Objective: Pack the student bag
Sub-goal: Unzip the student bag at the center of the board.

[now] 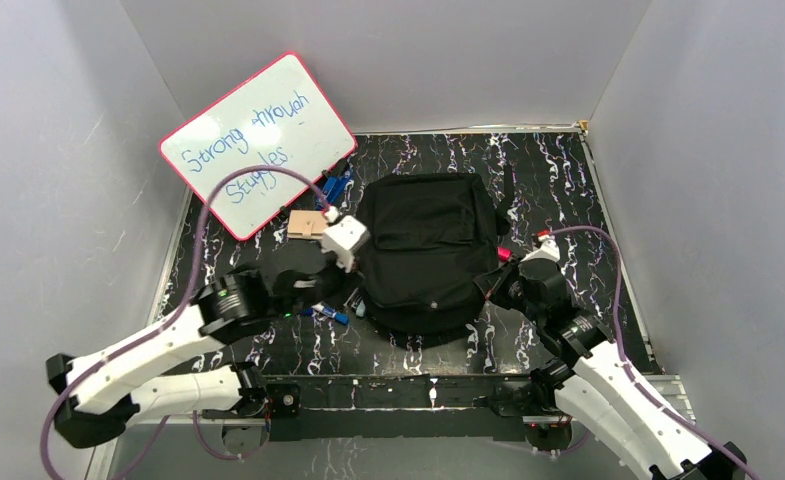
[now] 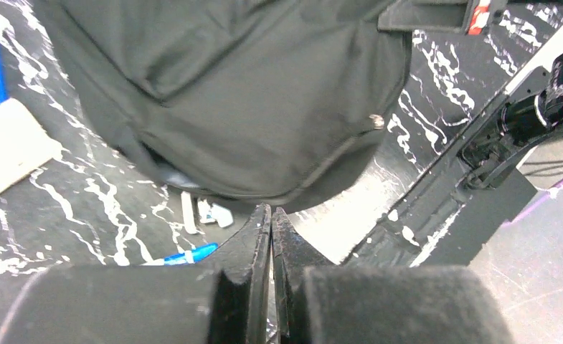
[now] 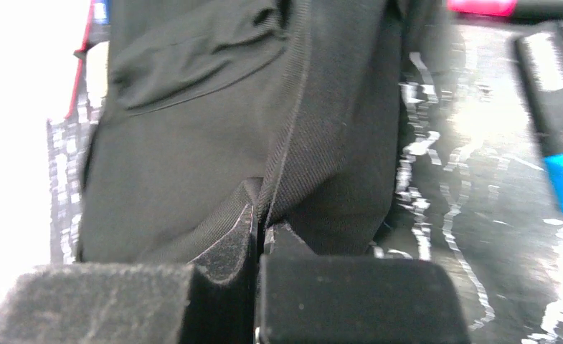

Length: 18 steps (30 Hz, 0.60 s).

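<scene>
Student bag: one student bag [image 1: 423,250], lying flat in the middle of the counter [image 1: 588,200], between the two arms.
Long axis: runs from the near edge toward the far wall, slightly askew.
Right gripper: the right gripper [image 3: 260,223] sits at the bag's right flank. Its jaws are closed on a ridge of black fabric along a seam (a pinch, as far as the wrist view shows).
Left gripper: the left gripper [image 2: 272,213] has its jaws pressed together with nothing between them. Its tips stop just short of the bag's near-left rim, and the bag lies ahead of it and to its right.
Nearer arm: the right, which is touching the bag; the left is close beside it but apart.
Coming move: likely to turn on that right-side pinch holding the fabric while the left reaches across for an opening.
Counts: one whiteboard [image 1: 258,140], one tan block [image 1: 306,222], one pink pen [image 1: 505,254], one blue pen [image 1: 330,315] near the left arm, and a blue cluster [image 1: 335,185] by the whiteboard, too tangled to count.
</scene>
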Each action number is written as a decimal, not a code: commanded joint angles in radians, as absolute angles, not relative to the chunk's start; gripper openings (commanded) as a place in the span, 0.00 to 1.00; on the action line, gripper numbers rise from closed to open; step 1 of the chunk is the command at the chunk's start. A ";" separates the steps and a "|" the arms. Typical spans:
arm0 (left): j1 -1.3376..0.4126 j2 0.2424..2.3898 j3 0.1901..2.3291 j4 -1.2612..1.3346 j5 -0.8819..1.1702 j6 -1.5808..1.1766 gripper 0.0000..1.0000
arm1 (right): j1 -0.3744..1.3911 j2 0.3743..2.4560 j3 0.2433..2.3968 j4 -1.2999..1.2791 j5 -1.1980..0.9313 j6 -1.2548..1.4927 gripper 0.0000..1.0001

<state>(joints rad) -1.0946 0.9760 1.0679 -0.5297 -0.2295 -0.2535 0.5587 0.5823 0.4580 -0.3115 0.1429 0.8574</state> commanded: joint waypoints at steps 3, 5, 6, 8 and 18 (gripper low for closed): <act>-1.083 0.733 0.935 -0.410 -0.261 -0.059 0.00 | 0.534 0.589 0.448 -0.312 0.306 0.783 0.00; -1.083 0.686 0.884 -0.309 -0.269 -0.034 0.00 | 0.535 0.617 0.459 -0.321 0.300 0.787 0.00; -1.083 0.675 0.868 -0.271 -0.267 -0.034 0.00 | 0.535 0.629 0.463 -0.321 0.290 0.783 0.00; -1.083 0.680 0.845 -0.208 -0.263 -0.068 0.00 | 0.534 0.639 0.465 -0.309 0.269 0.775 0.00; -1.083 0.922 0.875 -0.201 -0.428 -0.655 0.35 | 0.535 0.556 0.477 -0.196 0.014 0.576 0.35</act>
<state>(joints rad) -1.0863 0.8593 0.8402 -0.1978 -0.3588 -0.3759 0.5377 0.5907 0.4259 -0.2913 0.1196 0.6884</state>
